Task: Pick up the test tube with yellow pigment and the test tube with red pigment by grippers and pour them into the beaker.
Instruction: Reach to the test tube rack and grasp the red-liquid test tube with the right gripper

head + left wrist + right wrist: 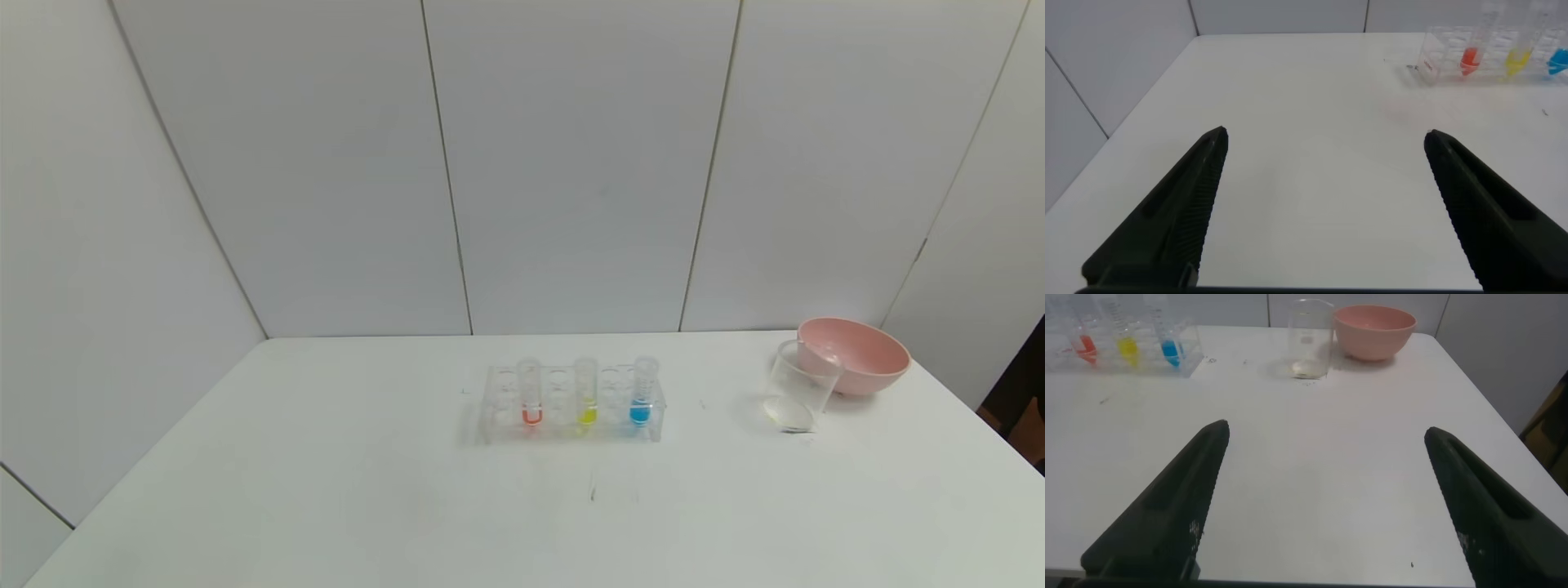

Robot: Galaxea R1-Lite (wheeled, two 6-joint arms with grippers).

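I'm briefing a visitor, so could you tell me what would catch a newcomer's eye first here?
Three spots of colour in the clear rack mid-table: the red-pigment tube, the yellow-pigment tube and a blue tube, all upright. At the table's right stands the beaker, with a pink bowl just behind it.

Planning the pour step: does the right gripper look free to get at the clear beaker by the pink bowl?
Probably yes. The right gripper is open over bare white table, nothing between it and the clear beaker. The pink bowl sits close beside the beaker, so that side looks tight.
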